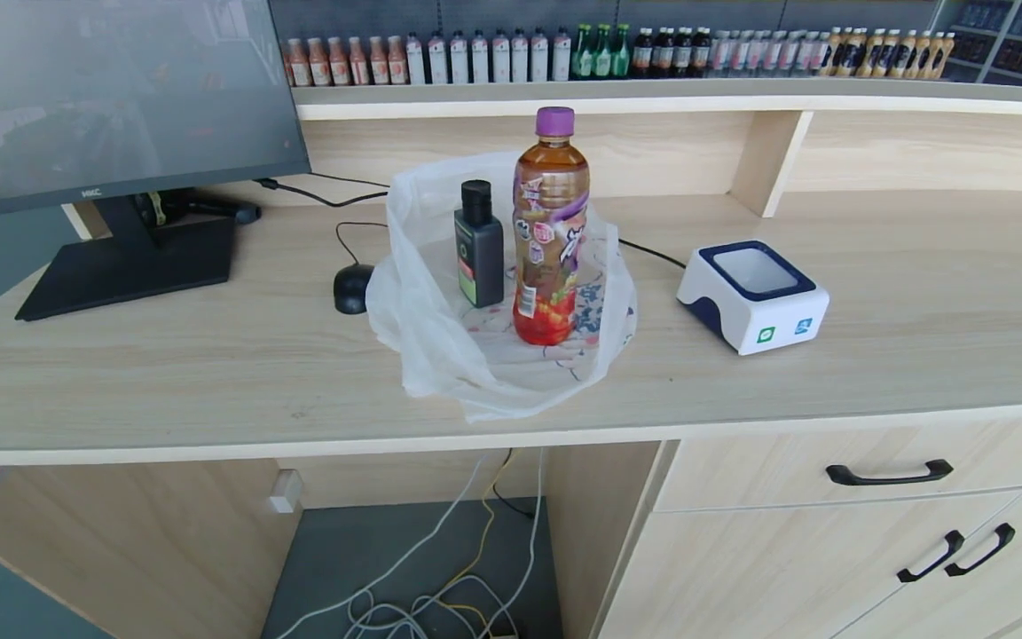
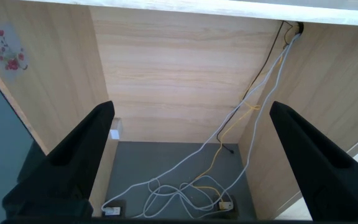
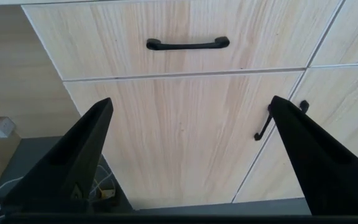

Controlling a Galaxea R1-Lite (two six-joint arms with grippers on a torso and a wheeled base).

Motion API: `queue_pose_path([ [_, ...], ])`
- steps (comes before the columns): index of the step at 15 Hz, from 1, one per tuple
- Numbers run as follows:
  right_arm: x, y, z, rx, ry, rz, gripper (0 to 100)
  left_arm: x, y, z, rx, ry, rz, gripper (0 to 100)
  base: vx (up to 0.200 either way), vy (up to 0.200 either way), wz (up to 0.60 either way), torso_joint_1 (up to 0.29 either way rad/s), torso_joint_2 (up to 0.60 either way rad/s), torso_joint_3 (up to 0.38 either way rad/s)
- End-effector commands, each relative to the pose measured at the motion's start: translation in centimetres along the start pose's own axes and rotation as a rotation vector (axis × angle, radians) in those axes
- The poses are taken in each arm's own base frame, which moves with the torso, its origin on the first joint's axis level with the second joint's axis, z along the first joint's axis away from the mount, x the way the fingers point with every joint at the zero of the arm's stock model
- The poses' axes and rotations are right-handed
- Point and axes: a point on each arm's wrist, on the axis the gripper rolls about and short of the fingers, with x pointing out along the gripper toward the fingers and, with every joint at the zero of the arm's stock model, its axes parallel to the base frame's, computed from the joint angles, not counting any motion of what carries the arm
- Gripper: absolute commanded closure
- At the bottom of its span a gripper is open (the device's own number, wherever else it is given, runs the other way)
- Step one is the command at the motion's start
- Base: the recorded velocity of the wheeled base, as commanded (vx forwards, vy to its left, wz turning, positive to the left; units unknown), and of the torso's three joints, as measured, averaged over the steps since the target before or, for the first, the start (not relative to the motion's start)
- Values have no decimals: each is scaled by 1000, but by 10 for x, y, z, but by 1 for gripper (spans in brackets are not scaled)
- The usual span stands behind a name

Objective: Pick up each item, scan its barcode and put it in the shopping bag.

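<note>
A tall tea bottle (image 1: 550, 232) with a purple cap and a small dark bottle (image 1: 479, 246) with a black cap stand upright inside the translucent white shopping bag (image 1: 440, 342) at the counter's middle. A white and blue barcode scanner (image 1: 751, 296) sits to the right of the bag. My left gripper (image 2: 191, 163) hangs open below the counter, facing the knee space with its cables. My right gripper (image 3: 188, 160) is open too, low in front of the drawer fronts, with nothing between its fingers.
A monitor (image 1: 112, 98) on a black stand (image 1: 134, 264) fills the counter's left, with a black mouse (image 1: 352, 287) beside the bag. A raised shelf (image 1: 688, 98) with several drink bottles runs along the back. Drawers with black handles (image 1: 890, 475) lie under the counter's right; loose cables (image 2: 185, 186) lie in the knee space.
</note>
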Motion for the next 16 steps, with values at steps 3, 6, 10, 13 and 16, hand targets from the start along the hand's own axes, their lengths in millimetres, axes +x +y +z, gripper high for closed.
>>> queue_pose_path([
  [3, 0, 0, 0, -1, 2, -1, 0, 0, 0, 0, -2, 0, 0, 0, -200, -200, 0, 4, 4, -4],
  [6, 0, 0, 0, -1, 2, -1, 0, 0, 0, 0, -2, 0, 0, 0, -200, -200, 0, -5, 1, 2],
  [10, 0, 0, 0, -1, 2, -1, 0, 0, 0, 0, 2, 0, 0, 0, -200, -200, 0, -1, 2, 0],
  [13, 0, 0, 0, -1, 2, -1, 0, 0, 0, 0, 0, 0, 0, 0, -67, -67, 0, -1, 2, 1],
  [16, 0, 0, 0, -1, 2, -1, 0, 0, 0, 0, 2, 0, 0, 0, 0, 0, 0, 0, 0, 0],
])
